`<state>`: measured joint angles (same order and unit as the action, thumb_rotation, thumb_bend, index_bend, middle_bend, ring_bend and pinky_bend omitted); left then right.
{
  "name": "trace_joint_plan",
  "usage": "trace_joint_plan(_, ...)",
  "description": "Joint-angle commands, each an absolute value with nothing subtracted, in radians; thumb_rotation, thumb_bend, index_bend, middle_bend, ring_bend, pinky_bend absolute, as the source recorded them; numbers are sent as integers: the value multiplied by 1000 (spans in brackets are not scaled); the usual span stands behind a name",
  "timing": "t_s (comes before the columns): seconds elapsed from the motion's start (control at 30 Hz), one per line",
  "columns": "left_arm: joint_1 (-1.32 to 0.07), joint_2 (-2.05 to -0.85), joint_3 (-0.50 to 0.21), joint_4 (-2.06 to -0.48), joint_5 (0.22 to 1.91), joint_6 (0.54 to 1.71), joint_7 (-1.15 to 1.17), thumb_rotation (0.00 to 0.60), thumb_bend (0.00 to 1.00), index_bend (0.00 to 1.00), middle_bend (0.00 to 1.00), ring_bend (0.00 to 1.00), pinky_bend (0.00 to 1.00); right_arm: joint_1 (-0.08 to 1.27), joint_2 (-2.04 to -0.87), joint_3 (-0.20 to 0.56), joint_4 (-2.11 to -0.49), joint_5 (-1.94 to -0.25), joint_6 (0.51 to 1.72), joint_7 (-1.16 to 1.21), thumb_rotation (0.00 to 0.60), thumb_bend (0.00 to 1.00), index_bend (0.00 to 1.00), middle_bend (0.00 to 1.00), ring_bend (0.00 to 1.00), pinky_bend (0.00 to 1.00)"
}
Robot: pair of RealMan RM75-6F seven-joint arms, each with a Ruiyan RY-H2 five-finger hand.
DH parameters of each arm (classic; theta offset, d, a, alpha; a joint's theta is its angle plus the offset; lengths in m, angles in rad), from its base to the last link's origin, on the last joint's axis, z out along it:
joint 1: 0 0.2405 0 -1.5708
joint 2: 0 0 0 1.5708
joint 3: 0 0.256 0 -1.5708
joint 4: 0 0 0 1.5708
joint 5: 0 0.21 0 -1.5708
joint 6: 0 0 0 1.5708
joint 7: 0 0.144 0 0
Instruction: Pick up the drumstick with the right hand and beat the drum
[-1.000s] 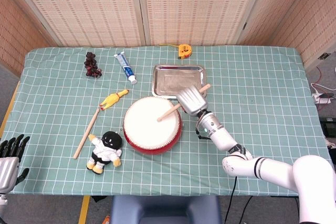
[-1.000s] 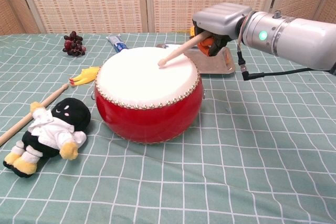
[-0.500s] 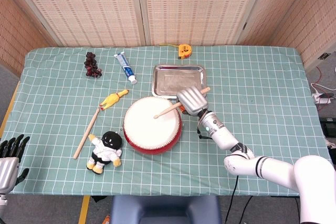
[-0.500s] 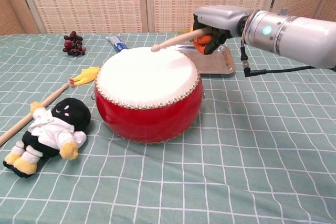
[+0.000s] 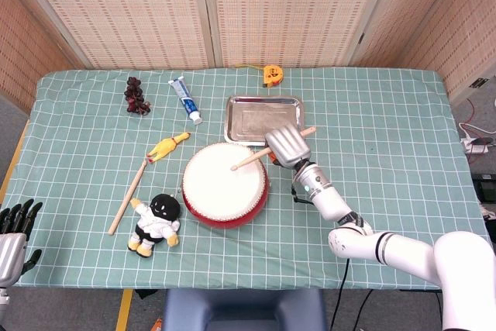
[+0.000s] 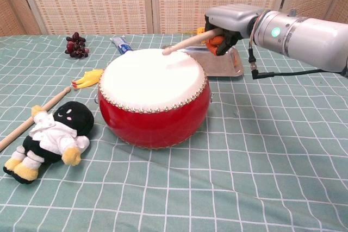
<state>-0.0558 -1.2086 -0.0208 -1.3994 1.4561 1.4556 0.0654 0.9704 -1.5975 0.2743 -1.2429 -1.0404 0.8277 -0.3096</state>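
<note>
**Drumstick poised over the drum**

A green checked tablecloth (image 5: 387, 114) covers the table before woven screens. The right hand (image 5: 286, 146) grasps the drumstick (image 6: 185, 43), its tip above the drum (image 6: 154, 101) skin near the middle. The left hand (image 5: 14, 226) hangs off the near left corner, fingers spread, holding nothing.

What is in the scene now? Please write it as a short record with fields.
drum: round red drum with white skin, on the green checked tablecloth
held stick: wooden drumstick, tip above the skin's middle
right hand: right hand grips the stick
left hand: left hand at the table's near corner, fingers apart, holding nothing
spare stick: long wooden stick beside the black-and-white plush doll
</note>
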Motion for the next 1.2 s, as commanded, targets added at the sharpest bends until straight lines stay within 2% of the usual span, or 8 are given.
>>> trace_joint_plan(0.03,-56,-1207,-20,-1402,1457,1456,66,600,232,27,0,17,19,941,-1571,334,-1205,-1019,772,-60,600,986,1000,1000,1000,1000)
trace_joint_plan(0.23,-56,-1205,-19,-1411,1461,1458,72,600,231,27,0,16,18,990,-1600,321,-1051,-920,630,-88,600,976,1000,1000,1000,1000)
trace_joint_plan(0.5,-50,-1198,-21,-1414,1451,1461,73,600,231,27,0,17,19,1077,-1721,333,-779,-853,509,-89,600,878,1000,965,993,988)
trace_joint_plan(0.67,-45,-1194,-22,-1414,1442,1460,74,600,231,27,0,16,19,1120,-1798,336,-637,-894,466,-51,600,811,1000,840,845,833)
trace_joint_plan(0.73,-44,-1193,-23,-1414,1438,1459,74,600,231,27,0,16,19,1134,-1821,337,-594,-914,455,-32,600,775,989,769,755,741)
trace_joint_plan(0.87,-43,-1192,-25,-1413,1433,1457,75,600,231,27,0,17,19,1161,-1871,328,-503,-975,447,7,600,709,857,620,570,569)
trace_joint_plan(1.0,-40,-1190,-26,-1413,1429,1458,74,600,230,27,0,17,19,1183,-1909,326,-431,-1014,430,45,600,663,639,476,397,436)
trace_joint_plan(1.2,-39,-1188,-26,-1412,1425,1456,73,600,230,28,0,17,19,1206,-1943,331,-367,-1046,407,83,600,556,348,305,215,298)
